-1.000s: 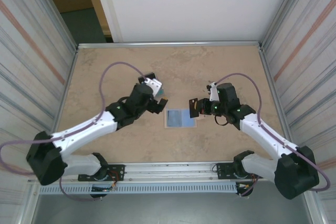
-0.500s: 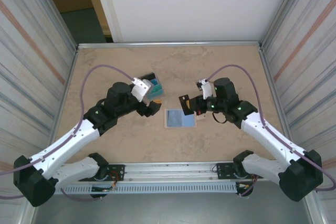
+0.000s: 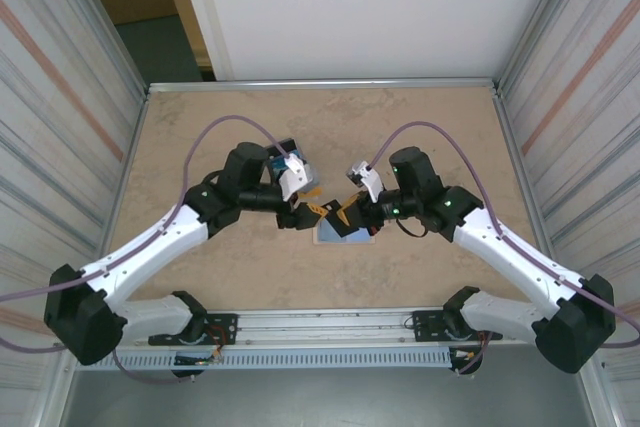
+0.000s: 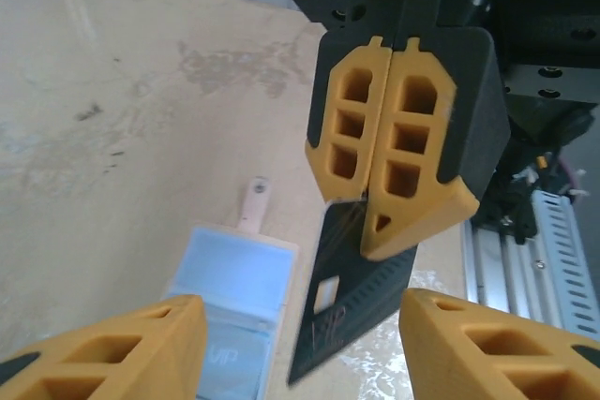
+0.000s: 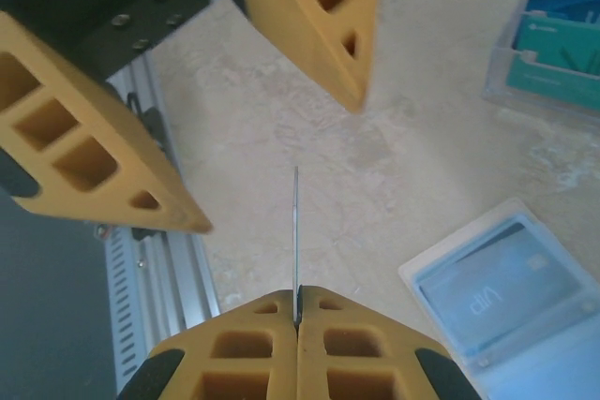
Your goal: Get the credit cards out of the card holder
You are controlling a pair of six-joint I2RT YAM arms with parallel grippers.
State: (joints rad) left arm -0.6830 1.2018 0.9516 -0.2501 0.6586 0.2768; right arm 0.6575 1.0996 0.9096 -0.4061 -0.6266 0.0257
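Note:
My right gripper is shut on a black credit card, which it holds up on edge above the card holder. The holder lies open on the table with pale blue inner faces, a tan strap tab and a blue card still in its pocket. My left gripper is open. Its orange fingers stand on either side of the held card without touching it. In the top view the two grippers, left and right, meet tip to tip.
A pile of blue and teal cards rests on the table behind the left wrist. The metal rail runs along the near table edge. Corrugated walls close in both sides.
My left arm has swung back to the middle, and its jaws have narrowed around the black card. My right gripper has carried the card leftward and nearer the holder.

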